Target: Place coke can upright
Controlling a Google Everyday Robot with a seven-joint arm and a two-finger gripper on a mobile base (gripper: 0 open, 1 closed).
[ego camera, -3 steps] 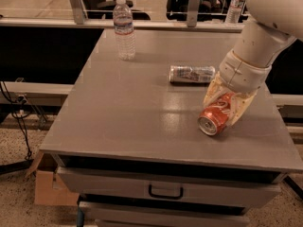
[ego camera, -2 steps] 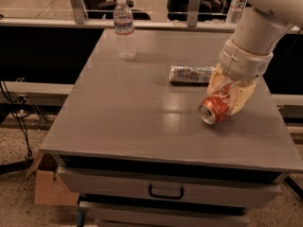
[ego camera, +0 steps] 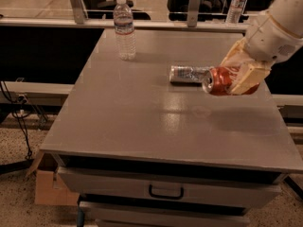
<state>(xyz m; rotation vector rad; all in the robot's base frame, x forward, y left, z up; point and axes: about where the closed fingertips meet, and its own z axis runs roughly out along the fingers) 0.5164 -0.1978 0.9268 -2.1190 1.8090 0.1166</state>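
Up it comes: since a second ago your gripper (ego camera: pixel 235 74) has carried the coke can (ego camera: pixel 215 82) off the counter (ego camera: pixel 142 112). The grey counter fills most of the view, and the gripper hangs over its right side. A water bottle (ego camera: pixel 125 30) stands upright near the far left edge. The jaws are clamped across the coke can's red body. It lies sideways between them, in the air, silver end pointing left. A silver can (ego camera: pixel 187 74) lies on its side on the counter, just left of it.
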